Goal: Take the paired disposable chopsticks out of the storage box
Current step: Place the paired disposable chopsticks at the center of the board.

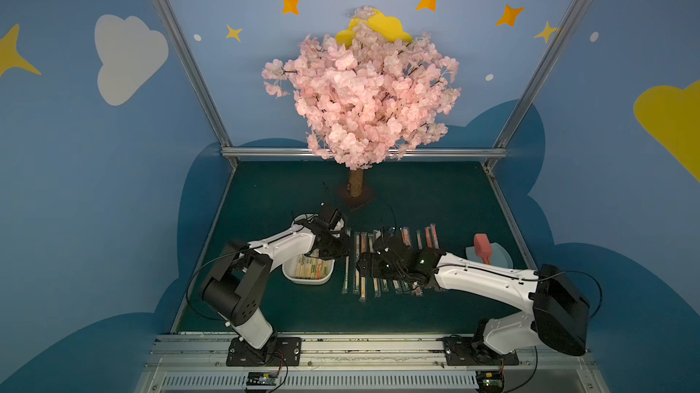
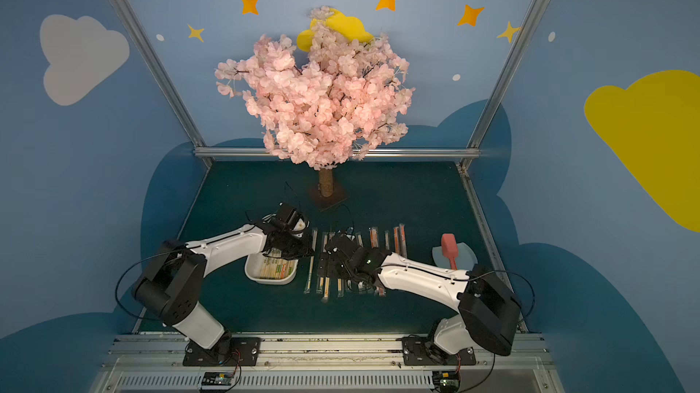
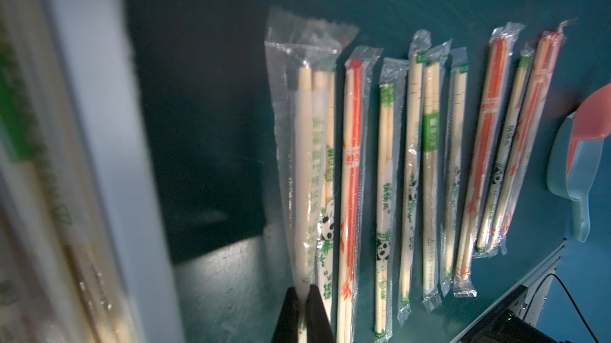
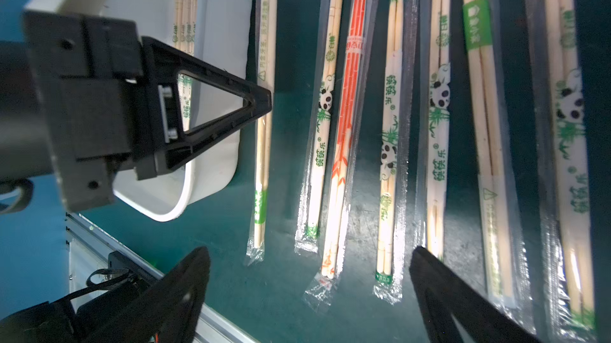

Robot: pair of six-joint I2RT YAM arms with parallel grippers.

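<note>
Chopsticks (image 1: 308,268) in printed clear sleeves lie stacked in the white box (image 1: 307,281), so the emptying is only partly done. One pair (image 4: 266,43) is out. It runs alongside the box wall, just beside it on the side toward the right arm, and the left gripper (image 4: 263,103) has its jaws pinched tight on it about halfway along. Further from the box on that same side, a row (image 3: 429,159) of pairs lies side by side on the green bench (image 1: 416,190). The right gripper (image 4: 310,252) hangs over that row with its jaws spread wide and nothing between them. A light-blue scoop (image 1: 488,254) sits beyond the row, well apart from the box.

The step in hand looks like setting this pair down as the row's nearest member to the box. Whether the sleeve is already on the bench cannot be told. To do it well, the left arm should keep the pair parallel to the box wall and to the neighbouring pair. It should lower until the whole length lies flat, with a gap to the rim on one side and to the neighbour on the other. The jaws should part only then, and lift straight up, since a slick sleeve may cling and drag askew. The right arm is best kept clear of that slot.
</note>
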